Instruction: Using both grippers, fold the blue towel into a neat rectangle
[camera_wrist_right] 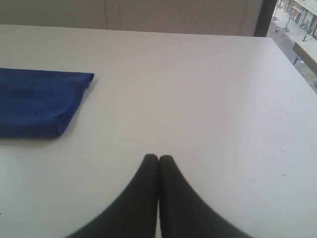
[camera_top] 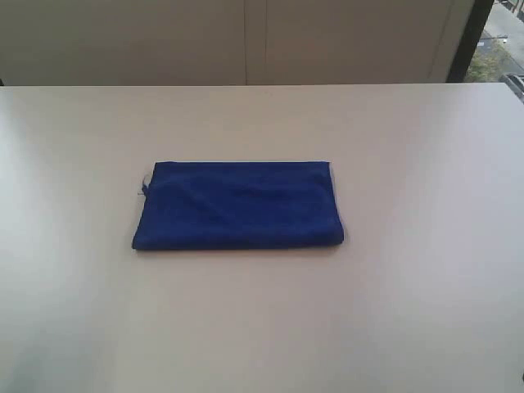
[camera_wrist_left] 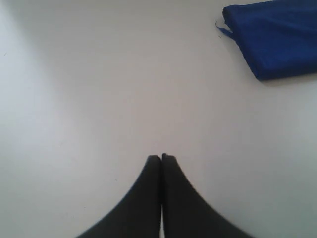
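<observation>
Both the left gripper (camera_wrist_left: 161, 157) and the right gripper (camera_wrist_right: 158, 157) have fingers (camera_wrist_left: 146, 198) pressed together, holding nothing, above the desk (camera_top: 426, 327). The blue towel (camera_top: 237, 206) lies flat in the middle of the desk, already a tidy rectangle. I think they should leave it alone. Its long side runs alongside the far edge.

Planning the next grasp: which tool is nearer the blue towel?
Right, it seems, narrowly. The right tool hangs beside one short end of the blue towel, apart from it; the left tool is off the other end, slightly farther away.

Ext high, frontal; wrist cams low, share towel (camera_top: 237, 206).
</observation>
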